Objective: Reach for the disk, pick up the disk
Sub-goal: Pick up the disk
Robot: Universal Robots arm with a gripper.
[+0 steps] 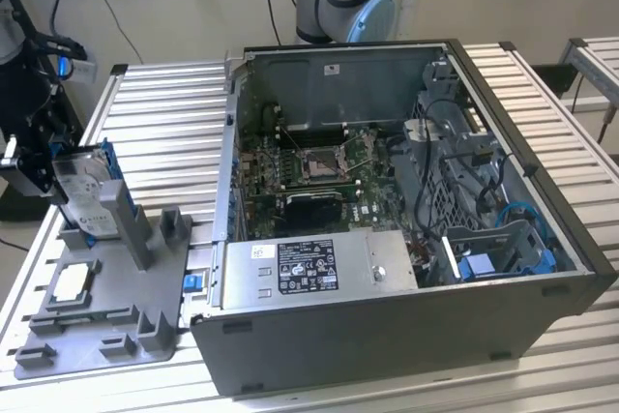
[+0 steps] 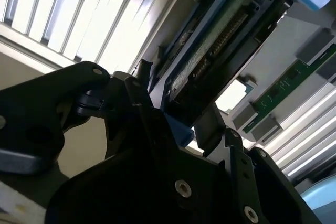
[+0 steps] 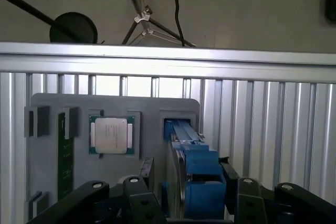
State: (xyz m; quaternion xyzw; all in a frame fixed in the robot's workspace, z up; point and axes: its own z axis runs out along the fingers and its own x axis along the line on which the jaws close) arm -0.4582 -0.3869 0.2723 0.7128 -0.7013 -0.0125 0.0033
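Disk (image 1: 82, 186) first: I see it standing on its edge in a slot of the grey holder (image 1: 106, 316), at the exterior view's left, on the metal table (image 1: 155, 113) beside the open computer case (image 1: 387, 336). My gripper (image 1: 48, 176) is right at the disk, and in the first wrist view its black fingers (image 3: 147, 174) are spread apart with the disk (image 3: 194, 156) between them and a thin gap on one side, so it has no hold. A small square chip (image 3: 111, 135) lies flat on the holder near the disk.
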